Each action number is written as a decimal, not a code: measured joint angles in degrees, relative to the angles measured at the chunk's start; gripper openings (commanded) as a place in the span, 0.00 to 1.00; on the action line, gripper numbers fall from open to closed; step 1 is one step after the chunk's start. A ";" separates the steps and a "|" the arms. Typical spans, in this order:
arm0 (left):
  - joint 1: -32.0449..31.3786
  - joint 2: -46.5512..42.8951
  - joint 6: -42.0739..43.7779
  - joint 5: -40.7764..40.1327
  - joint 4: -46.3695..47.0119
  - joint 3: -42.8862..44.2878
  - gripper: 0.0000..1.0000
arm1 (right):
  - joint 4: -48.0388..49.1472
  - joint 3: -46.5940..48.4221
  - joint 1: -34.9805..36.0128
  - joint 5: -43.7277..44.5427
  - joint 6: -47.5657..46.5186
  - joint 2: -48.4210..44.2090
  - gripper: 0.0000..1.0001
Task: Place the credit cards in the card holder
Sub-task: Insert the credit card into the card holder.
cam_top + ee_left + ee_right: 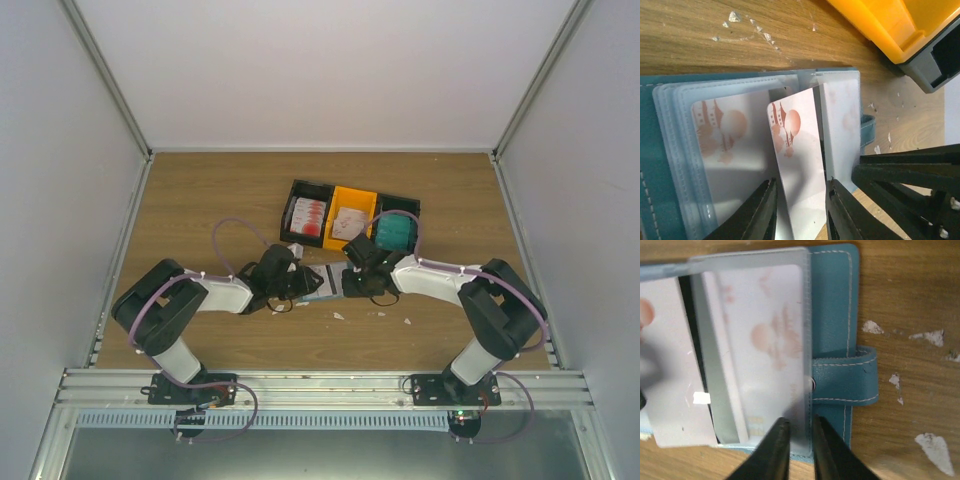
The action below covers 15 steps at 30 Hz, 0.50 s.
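The blue-teal card holder (pixel 326 281) lies open on the table between both arms; its clear sleeves hold red-and-white cards. In the left wrist view its cover (pixel 650 150) is at the left. My left gripper (pixel 800 210) is closing on a red-and-white credit card (pixel 796 150), whose far end rests at a sleeve's mouth. My right gripper (pixel 800 445) is opening at the edge of a clear sleeve (pixel 765 335). The credit card (pixel 665 370) shows at the left there. In the top view the left gripper (pixel 303 282) and right gripper (pixel 350 283) almost meet.
Three bins stand just behind the holder: a black one with red-and-white cards (pixel 306 215), an orange one (pixel 351 222) with a whitish card, and a black one with teal cards (pixel 396 232). Small white scraps (pixel 338 316) litter the wood. The orange bin (pixel 890 25) is close to the left gripper.
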 measured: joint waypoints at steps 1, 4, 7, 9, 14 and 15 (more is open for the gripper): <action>0.00 0.09 0.15 -0.11 -0.35 0.07 0.24 | -0.02 0.00 0.00 0.04 -0.09 -0.22 0.28; 0.00 0.15 0.39 -0.57 -1.22 0.22 0.19 | -0.68 0.00 -0.13 0.59 -1.16 -1.84 0.37; 0.00 0.17 0.96 -1.09 -2.58 0.74 0.18 | -0.87 0.04 -0.66 1.27 -1.77 -3.76 0.38; 0.00 0.17 1.44 -1.22 -3.06 0.90 0.16 | -0.90 0.15 -1.09 1.90 -2.14 -3.91 0.38; 0.00 0.59 2.12 -1.27 -3.58 1.29 0.11 | -1.16 0.15 -1.55 2.34 -2.45 -2.45 0.40; 0.00 0.85 2.40 -1.25 -3.72 1.60 0.11 | -1.22 0.15 -1.57 2.32 -2.47 -2.01 0.40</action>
